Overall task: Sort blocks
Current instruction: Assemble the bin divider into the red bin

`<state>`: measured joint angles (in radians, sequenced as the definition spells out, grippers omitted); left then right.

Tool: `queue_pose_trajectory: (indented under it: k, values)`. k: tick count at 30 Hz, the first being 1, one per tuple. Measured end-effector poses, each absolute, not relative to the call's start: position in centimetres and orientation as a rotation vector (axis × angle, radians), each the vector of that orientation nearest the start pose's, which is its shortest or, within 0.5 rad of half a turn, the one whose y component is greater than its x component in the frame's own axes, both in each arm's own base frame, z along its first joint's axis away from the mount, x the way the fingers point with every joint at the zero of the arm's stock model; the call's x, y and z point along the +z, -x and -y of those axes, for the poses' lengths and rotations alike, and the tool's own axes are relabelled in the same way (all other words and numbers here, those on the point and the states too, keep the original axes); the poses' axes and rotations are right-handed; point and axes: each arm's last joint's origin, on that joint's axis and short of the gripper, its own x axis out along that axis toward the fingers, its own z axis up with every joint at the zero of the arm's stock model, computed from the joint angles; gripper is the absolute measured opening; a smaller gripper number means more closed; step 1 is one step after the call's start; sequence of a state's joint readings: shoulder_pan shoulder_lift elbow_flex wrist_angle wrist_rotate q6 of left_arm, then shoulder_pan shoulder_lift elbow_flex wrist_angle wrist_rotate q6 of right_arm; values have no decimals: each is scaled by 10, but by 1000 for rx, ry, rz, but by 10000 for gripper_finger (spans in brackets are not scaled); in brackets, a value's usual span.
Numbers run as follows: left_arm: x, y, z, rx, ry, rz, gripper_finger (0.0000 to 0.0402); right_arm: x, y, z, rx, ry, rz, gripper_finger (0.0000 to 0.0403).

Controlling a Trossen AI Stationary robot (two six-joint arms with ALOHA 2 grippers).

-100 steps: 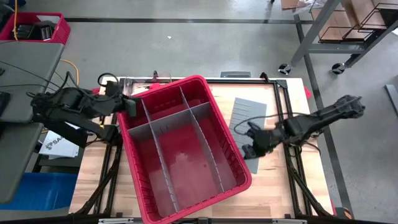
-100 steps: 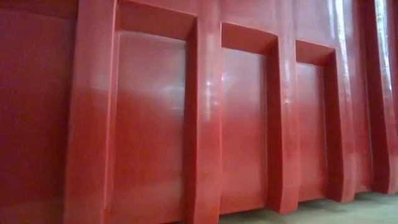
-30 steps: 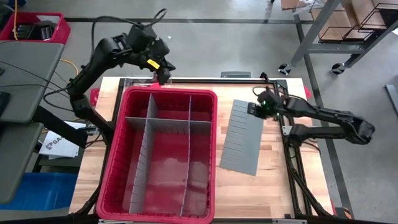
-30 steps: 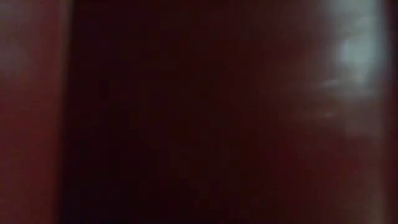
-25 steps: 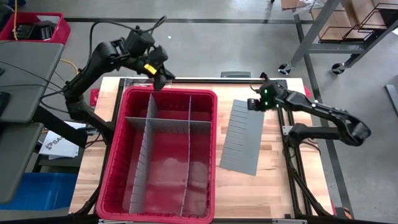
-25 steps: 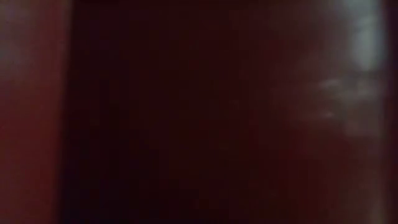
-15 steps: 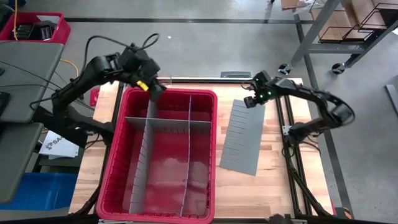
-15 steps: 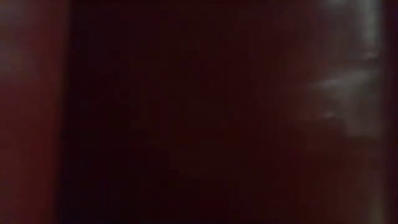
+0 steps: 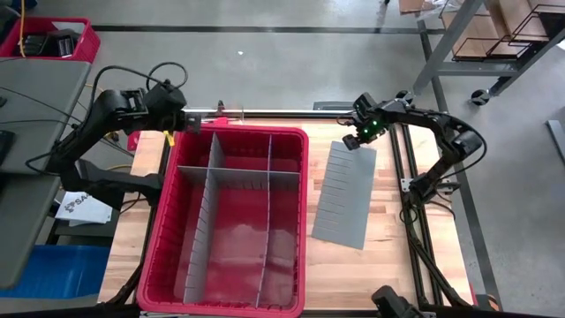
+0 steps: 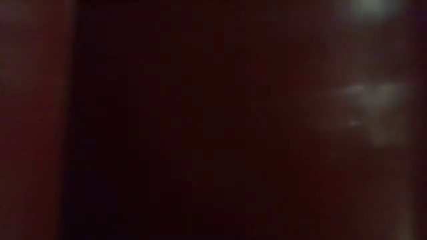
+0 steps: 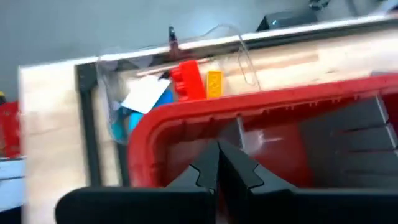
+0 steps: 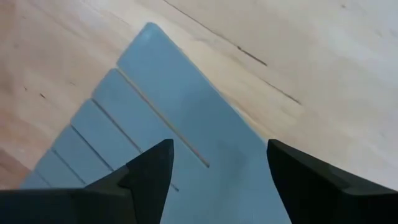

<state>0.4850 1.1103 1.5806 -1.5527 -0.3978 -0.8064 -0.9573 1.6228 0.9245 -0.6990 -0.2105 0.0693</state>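
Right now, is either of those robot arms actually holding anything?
No. The left gripper has its jaws shut on nothing, above the red bin's far rim. The right gripper, jaws open, hangs over the grey divider sheet.

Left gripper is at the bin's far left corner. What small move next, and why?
Probably ease the shut left gripper forward past the red bin's rim and open it: a red block and a yellow block lie just beyond, inside a clear container. The right gripper hangs open over the grey divider sheet.
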Motion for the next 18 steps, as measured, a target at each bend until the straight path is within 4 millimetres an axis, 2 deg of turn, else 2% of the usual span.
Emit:
queue_pose_trajectory:
  k: [3,8,13,16,18]
  values:
    - [410,-113,-78,1323,751,-724,0,160,-163,221,-672,-869,-1184,252]
    - [379,-107,-89,1614,747,-656,0,159,-162,217,-677,-949,-1192,252]
    - [347,-100,-101,1781,742,-727,0,159,-162,217,-702,-974,-1187,252]
    - [333,-95,-107,1882,783,-702,0,159,-162,218,-729,-986,-1173,252]
    - [322,-92,-109,1889,839,-763,0,159,-162,218,-725,-996,-1168,252]
